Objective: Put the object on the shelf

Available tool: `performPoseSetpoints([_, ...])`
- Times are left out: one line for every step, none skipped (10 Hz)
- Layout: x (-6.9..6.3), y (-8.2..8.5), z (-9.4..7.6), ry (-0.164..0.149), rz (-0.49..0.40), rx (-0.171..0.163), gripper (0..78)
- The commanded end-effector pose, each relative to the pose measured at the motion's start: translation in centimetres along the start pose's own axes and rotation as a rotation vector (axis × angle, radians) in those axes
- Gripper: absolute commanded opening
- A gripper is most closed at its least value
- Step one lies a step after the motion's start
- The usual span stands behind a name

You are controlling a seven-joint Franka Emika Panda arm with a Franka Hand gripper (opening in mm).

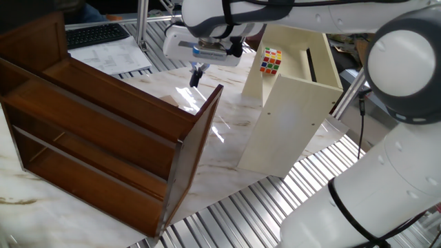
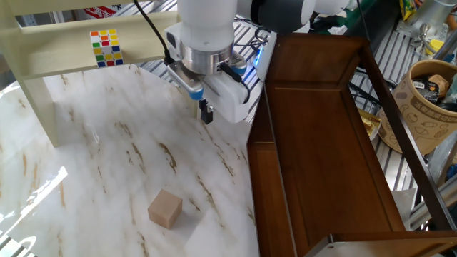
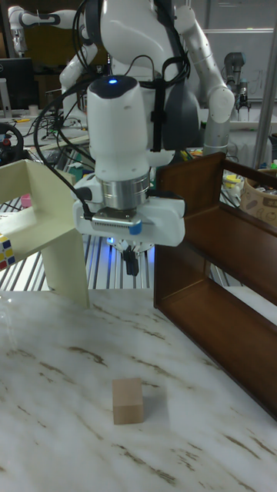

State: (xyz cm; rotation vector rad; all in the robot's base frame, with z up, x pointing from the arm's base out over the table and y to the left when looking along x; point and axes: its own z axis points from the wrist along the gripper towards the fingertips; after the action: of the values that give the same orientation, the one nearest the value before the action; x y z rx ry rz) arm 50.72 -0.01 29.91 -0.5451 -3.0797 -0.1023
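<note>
The object, a plain light-tan wooden block (image 2: 165, 208), rests on the marble table near the front; the tall fixed view shows the block (image 3: 128, 400) alone on the tabletop. My gripper (image 2: 207, 114) hangs above the table well behind the block, fingers pointing down and pressed together, holding nothing. In the tall fixed view the gripper (image 3: 132, 265) sits high above and behind the block. The shelf (image 2: 321, 143), dark reddish-brown, lies to the right of block and gripper. In one fixed view the shelf (image 1: 103, 131) fills the left and the gripper (image 1: 196, 76) hovers beyond its end panel.
A cream-white cabinet (image 2: 43, 64) stands at the table's far side with a Rubik's cube (image 2: 106, 47) on it. A paper tub of tools (image 2: 428, 93) sits off the table beyond the shelf. Keyboard (image 1: 93, 33) and papers lie behind the shelf.
</note>
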Motion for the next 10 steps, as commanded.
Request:
performPoseSetpoints([-1.5,0.4,-0.5,0.002,-0.001,0.002,0.0])
performPoseSetpoints([-2.4,0.6,-0.8,0.005,-0.012,0.002,0.0])
performPoseSetpoints([-3.0,0.7,-0.8,0.010,-0.015,-0.001,0.0])
performPoseSetpoints([-3.3,0.8,-0.8,0.008,-0.012,-0.001,0.0])
performPoseSetpoints([-3.8,0.9,-0.7,0.007,-0.008,0.002,0.0])
performPoseSetpoints([-3.9,0.9,-0.7,0.006,-0.006,0.004,0.0])
performPoseSetpoints([-3.9,0.9,-0.7,0.006,0.002,0.004,0.0])
performPoseSetpoints([-3.9,0.9,-0.6,0.004,0.009,0.006,0.0])
performPoseSetpoints([-3.9,1.0,-0.5,-0.001,0.009,0.013,0.0])
performPoseSetpoints([-3.9,1.0,-0.4,-0.001,0.013,0.011,0.0])
